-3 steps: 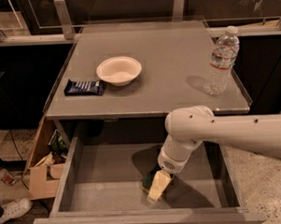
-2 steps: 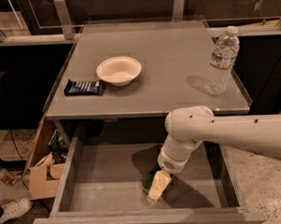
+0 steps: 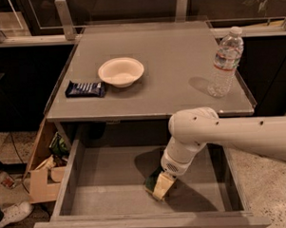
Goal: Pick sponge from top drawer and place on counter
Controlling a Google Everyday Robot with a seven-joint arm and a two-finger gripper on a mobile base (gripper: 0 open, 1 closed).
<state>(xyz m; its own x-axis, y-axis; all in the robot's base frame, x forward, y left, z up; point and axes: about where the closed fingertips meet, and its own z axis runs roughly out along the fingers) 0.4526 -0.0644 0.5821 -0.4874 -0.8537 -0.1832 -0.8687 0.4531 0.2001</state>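
The top drawer (image 3: 69, 182) stands pulled open below the counter (image 3: 173, 48). The sponge (image 3: 160, 187), dark green over yellow foam, sits tilted on edge on the drawer floor, right of centre and near the front. My gripper (image 3: 165, 178) reaches down into the drawer from the right on the white arm (image 3: 196, 128) and is closing around the sponge, not yet holding it. A tan finger shows below the wrist.
On the counter are a white bowl (image 3: 120, 71), a dark blue snack wrapper (image 3: 85, 88) at the left edge, and a clear water bottle (image 3: 224, 62) at the right. A cardboard box (image 3: 41, 175) and a shoe (image 3: 12, 214) lie on the floor left of the cabinet.
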